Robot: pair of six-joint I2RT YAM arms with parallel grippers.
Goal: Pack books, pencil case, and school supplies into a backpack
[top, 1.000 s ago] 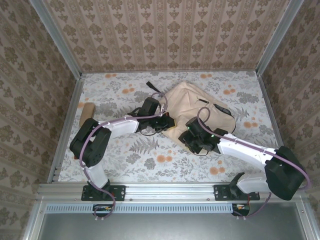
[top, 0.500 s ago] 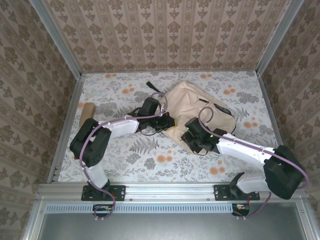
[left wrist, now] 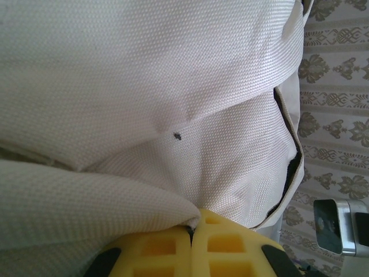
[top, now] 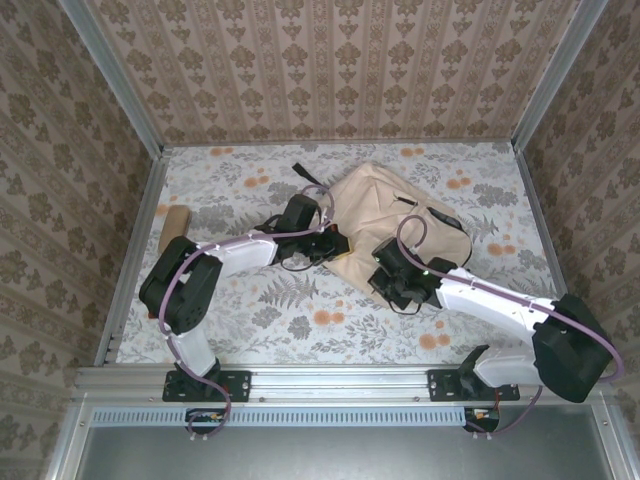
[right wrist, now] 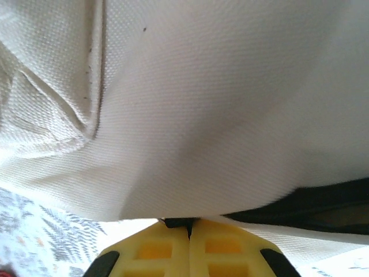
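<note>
The beige backpack [top: 395, 212] lies on the floral table, right of the middle. My left gripper [top: 338, 248] sits at its left edge; in the left wrist view that gripper [left wrist: 193, 224] is shut on a fold of the backpack's fabric [left wrist: 144, 86]. At the bag's near edge is my right gripper [top: 393, 264]. In the right wrist view it [right wrist: 188, 223] is shut on a black-trimmed edge under the beige cloth [right wrist: 202, 104]. A tan pencil case [top: 173, 228] lies at the far left. The books and school supplies are out of view.
A black strap [top: 305, 173] trails from the backpack toward the back wall. Metal rails [top: 135, 250] and patterned walls close in the table on three sides. Bare floral cloth [top: 300, 315] stretches between the arms and the near edge.
The right gripper has closed on the backpack's near edge and shifted slightly right. The left gripper has kept its hold and its place.
</note>
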